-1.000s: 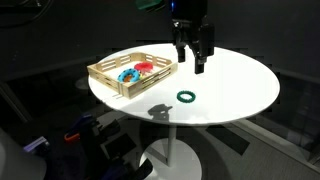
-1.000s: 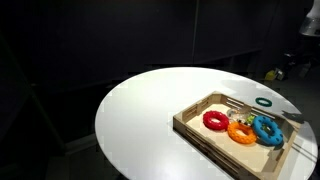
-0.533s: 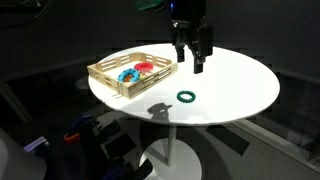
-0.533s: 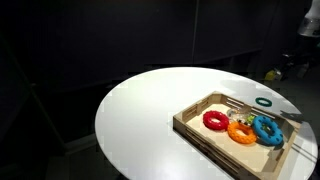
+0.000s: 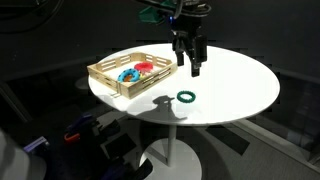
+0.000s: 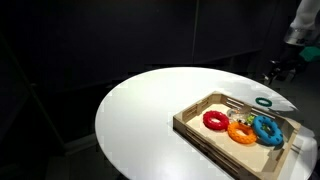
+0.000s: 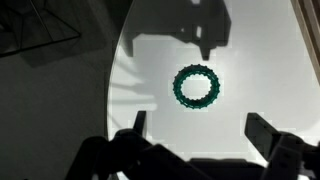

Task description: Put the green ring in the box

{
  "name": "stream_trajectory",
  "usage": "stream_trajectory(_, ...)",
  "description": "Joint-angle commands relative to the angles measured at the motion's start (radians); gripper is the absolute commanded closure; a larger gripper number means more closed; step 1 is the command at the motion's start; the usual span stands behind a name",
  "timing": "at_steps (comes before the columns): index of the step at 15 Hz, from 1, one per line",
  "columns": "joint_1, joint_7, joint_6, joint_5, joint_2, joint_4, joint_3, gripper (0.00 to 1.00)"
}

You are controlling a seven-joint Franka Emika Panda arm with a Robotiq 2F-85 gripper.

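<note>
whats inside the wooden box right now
The wooden box holds a red ring, an orange ring and a blue ring. Its floor around them is largely bare. The green ring lies outside, on the table.

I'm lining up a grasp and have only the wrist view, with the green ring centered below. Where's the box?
Observer: The wooden box sits on the same table, beside the green ring and not touching it.
Operator: Is it empty?
Observer: No, it holds a red ring, an orange ring and a blue ring.
Operator: Am I close to touching down?
Observer: No, the gripper hangs in the air, clearly off the table.
</note>
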Motion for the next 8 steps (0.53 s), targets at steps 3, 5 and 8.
stream_trajectory(3, 0.018, 0.103, 0.046, -0.072, 0.137, 0.067, -0.016, 0.0)
stream_trajectory(5, 0.03, 0.111, 0.064, -0.075, 0.173, 0.082, -0.028, 0.0)
stream_trajectory(8, 0.051, 0.089, 0.088, -0.04, 0.218, 0.101, -0.044, 0.0)
